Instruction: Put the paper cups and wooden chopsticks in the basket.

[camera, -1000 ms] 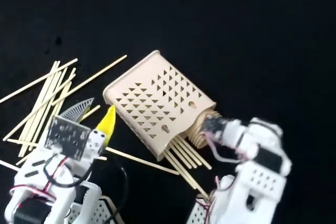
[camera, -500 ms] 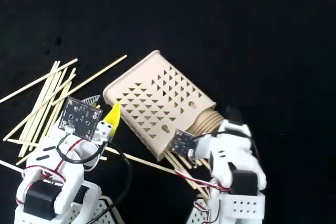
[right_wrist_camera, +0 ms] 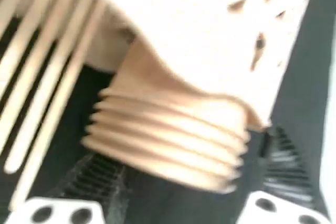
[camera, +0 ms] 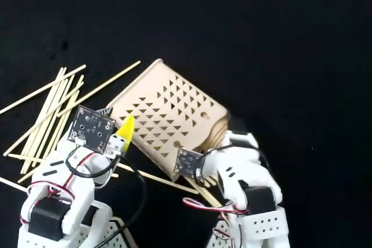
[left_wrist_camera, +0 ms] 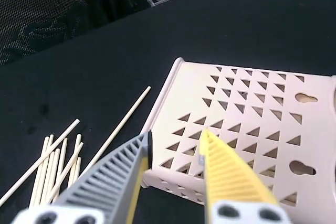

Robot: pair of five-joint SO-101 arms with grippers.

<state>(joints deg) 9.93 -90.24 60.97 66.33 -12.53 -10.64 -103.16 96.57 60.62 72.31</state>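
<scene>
The cream perforated basket [camera: 165, 114] lies on its side in the middle of the black table. A stack of paper cups [right_wrist_camera: 168, 140] sticks out of its mouth, their rims [camera: 216, 130] showing beside my right arm [camera: 241, 172]. My right gripper [right_wrist_camera: 184, 169] is open, one dark finger on each side of the cup stack. Wooden chopsticks [right_wrist_camera: 47, 77] poke out next to the cups. My left gripper [left_wrist_camera: 176, 145] is open at the basket's [left_wrist_camera: 252, 114] closed corner, with its yellow finger [camera: 125, 129] against the wall. More loose chopsticks [camera: 52, 108] lie in a pile to the left.
One long chopstick [camera: 154, 178] runs across the table between the two arm bases. Single sticks [left_wrist_camera: 118, 129] lie fanned out beside the basket. The far half of the black table is bare, and chairs and cables stand behind its far edge.
My right arm has swung left and in against the basket's mouth, and the basket has slid and turned up and to the left. My left gripper has stayed almost still by the basket's corner.
</scene>
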